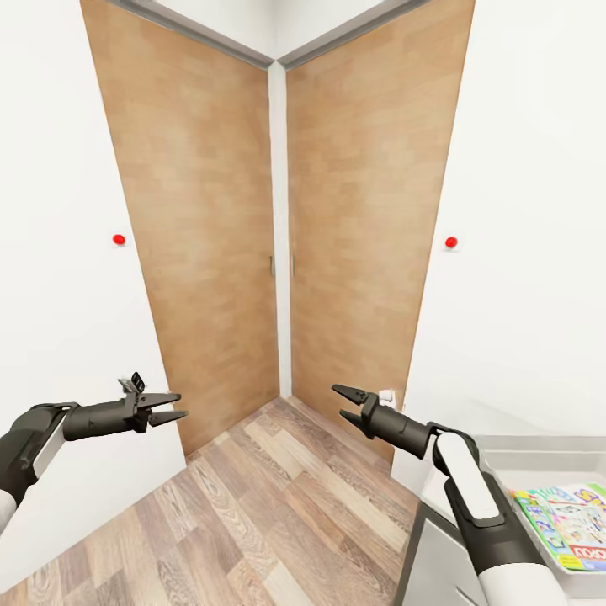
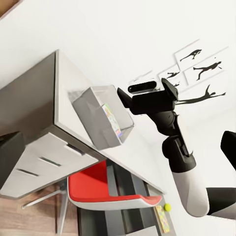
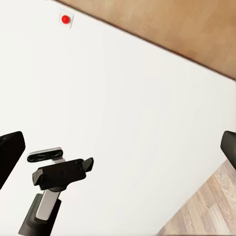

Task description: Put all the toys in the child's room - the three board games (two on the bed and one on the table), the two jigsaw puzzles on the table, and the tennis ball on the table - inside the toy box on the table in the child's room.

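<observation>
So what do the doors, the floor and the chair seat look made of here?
Doors: matt light-brown wood or wood-look laminate, with faint plank banding.
Floor: wood-look planks, grey-brown with a printed-looking grain, possibly laminate.
Chair seat: smooth red shell, slightly glossy, likely moulded plastic. It is a render, so these are only looks.

Closed wooden doors [image 1: 278, 227] straight ahead
</observation>
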`<state>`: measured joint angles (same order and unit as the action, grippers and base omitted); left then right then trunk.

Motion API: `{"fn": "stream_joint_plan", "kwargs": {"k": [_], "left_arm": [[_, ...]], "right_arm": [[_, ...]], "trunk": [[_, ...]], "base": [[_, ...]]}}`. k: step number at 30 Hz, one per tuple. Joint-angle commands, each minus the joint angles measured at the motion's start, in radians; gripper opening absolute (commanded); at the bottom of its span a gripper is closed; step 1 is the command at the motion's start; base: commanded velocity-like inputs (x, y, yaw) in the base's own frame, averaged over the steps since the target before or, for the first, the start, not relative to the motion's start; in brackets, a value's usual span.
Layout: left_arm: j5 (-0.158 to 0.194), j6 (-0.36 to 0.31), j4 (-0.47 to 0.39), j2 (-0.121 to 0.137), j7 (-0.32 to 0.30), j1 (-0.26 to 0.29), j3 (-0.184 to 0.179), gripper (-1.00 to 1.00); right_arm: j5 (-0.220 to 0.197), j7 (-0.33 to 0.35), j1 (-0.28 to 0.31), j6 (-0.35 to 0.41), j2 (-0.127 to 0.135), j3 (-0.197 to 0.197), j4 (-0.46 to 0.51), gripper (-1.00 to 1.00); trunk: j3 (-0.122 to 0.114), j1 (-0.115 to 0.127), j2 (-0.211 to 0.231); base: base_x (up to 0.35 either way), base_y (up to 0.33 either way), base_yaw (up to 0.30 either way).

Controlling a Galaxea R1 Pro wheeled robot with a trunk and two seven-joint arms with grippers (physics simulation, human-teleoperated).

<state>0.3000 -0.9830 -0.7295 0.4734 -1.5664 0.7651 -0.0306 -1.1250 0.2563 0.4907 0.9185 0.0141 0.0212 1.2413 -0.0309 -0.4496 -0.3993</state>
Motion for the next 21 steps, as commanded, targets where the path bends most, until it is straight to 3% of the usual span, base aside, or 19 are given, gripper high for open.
{"fn": "stream_joint_plan", "kwargs": {"k": [1, 21], "left_arm": [[0.001, -0.011, 0.001, 0.001, -0.004, 0.001, -0.004, 1.00], [0.002, -0.011, 0.001, -0.008, 0.002, 0.000, -0.007, 1.00]], "right_arm": [[0.008, 0.008, 0.000, 0.003, -0.002, 0.001, 0.000, 1.00], [0.010, -0.017, 0.000, -0.017, -0.006, -0.008, -0.024, 1.00]], "trunk": [[0.000, 0.000, -0.001], [0.000, 0.000, -0.001]], "base": [[0.000, 0.000, 0.253], [-0.002, 0.000, 0.281]]}}
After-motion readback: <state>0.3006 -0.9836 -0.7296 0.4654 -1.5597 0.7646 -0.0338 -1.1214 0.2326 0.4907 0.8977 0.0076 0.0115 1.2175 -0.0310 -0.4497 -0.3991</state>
